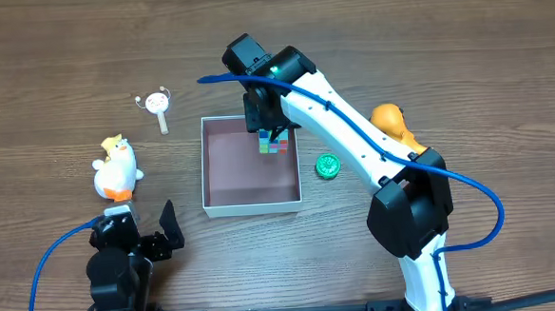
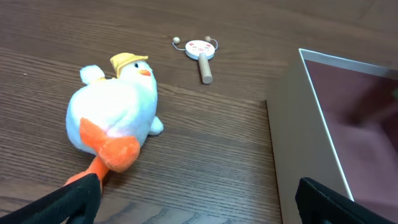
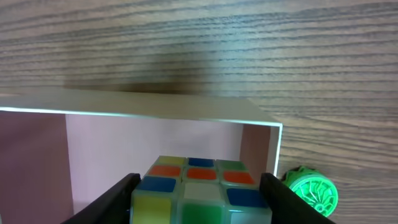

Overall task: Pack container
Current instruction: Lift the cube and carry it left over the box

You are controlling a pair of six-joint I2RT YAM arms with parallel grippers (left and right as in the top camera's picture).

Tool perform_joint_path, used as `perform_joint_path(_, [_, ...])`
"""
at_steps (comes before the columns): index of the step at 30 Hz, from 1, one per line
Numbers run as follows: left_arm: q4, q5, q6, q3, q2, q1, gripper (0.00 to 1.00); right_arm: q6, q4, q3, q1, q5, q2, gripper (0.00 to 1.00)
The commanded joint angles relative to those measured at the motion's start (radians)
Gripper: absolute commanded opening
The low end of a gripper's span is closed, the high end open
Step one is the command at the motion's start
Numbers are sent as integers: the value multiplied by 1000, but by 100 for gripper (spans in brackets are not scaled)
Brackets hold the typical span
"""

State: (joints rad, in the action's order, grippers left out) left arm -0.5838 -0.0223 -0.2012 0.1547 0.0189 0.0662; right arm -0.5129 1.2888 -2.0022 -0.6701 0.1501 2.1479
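The container [image 1: 252,206] sits in the middle of the bench. The right gripper [image 1: 275,137] grips a colour cube [image 3: 199,186] at its far right corner. The left gripper [image 2: 199,202] is wide open near the front left corner.

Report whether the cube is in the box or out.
In: the cube is in the container, far right corner, gripped by the right hand. Touching the floor: cannot tell.

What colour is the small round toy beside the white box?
The small round toy is green, clearest in right wrist view.
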Motion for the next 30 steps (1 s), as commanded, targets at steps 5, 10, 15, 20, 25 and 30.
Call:
perform_joint_path(5, [2,4,22,-3,3,7,100,-12,-12,0,-4,22,-40,34])
perform_joint_path(10, [2,4,22,-3,3,7,100,-16,-27,60,-4,22,-40,33])
perform_joint_path(15, [2,4,22,-3,3,7,100,-11,-128,158,-4,22,-40,34])
perform_joint_path(20, [2,4,22,-3,3,7,100,-7,-161,163,-4,22,-40,34])
perform_joint_path(25, [2,4,22,-3,3,7,100,-8,-166,169,-4,22,-40,40])
perform_joint_path(30, [2,4,22,-3,3,7,100,-7,-162,169,-4,22,-40,47])
